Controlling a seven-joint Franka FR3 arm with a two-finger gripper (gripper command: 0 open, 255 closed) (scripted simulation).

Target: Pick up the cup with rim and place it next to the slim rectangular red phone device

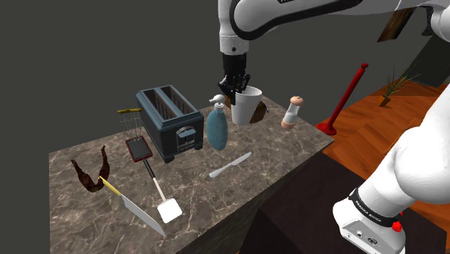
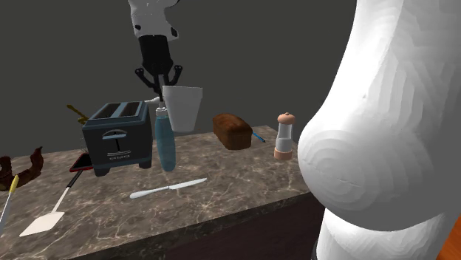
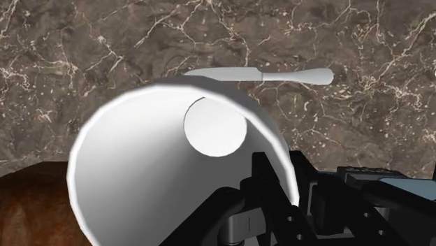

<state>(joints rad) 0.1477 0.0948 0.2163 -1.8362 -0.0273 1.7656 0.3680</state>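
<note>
Gripping the white cup [image 1: 246,105] by its rim, my tool [image 1: 236,85] is clamped on the cup's wall. The cup hangs upright just below the fingers, clear of the marble tabletop [image 1: 274,144]. It is close above and behind the blue soap bottle [image 1: 217,128], near the toaster [image 1: 169,123]. The red phone [image 1: 138,148] lies flat on the toaster's other side, well apart from the cup. A white knife [image 3: 258,75] lies on the tabletop below.
</note>
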